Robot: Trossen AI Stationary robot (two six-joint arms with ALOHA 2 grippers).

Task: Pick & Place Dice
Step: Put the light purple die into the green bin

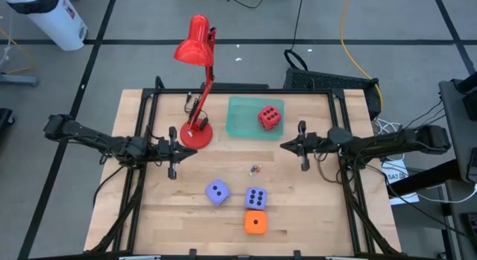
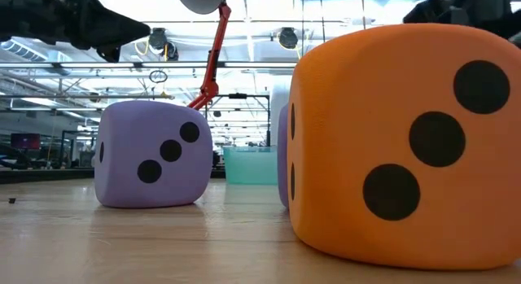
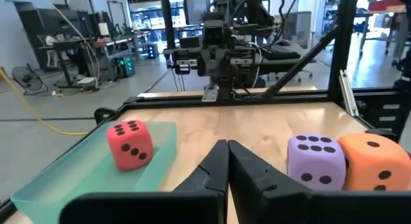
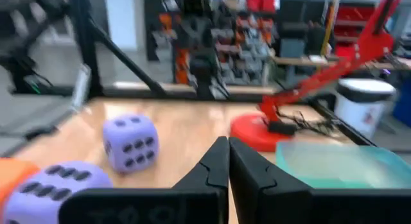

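- Two grippers face each other across the tabletop (image 1: pixel 298 208), both with fingers pressed shut and holding nothing: the left gripper (image 1: pixel 185 150) on the left side, the right gripper (image 1: pixel 283 144) on the right.
- Between the two fingertips lies an open stretch of bare wood; only a small cluster of tiny colourful bits (image 1: pixel 256 168) sits on it.
- Just beside the left gripper, on its far side, stands the round base of a red lamp (image 1: pixel 197 133), whose stem leans toward the far edge and whose shade hangs out past it.
- One teal tray (image 1: pixel 242 118) lies near the far edge, between the lamp base and the right gripper; it holds the red die (image 1: pixel 270 117) in its right part, with the rest of the tray bare.
- Three dice sit on the wood toward the near edge, well apart from both grippers: a lavender die (image 1: pixel 217 191) on the left, a second lavender die (image 1: pixel 256 198) just beside it to the right, and the orange die (image 1: pixel 256 223) touching or nearly touching that one on its near side.
- Black frame rails (image 1: pixel 149 100) run along the left, far and right edges of the tabletop.
- Wide bare wood remains at the near left and near right corners.
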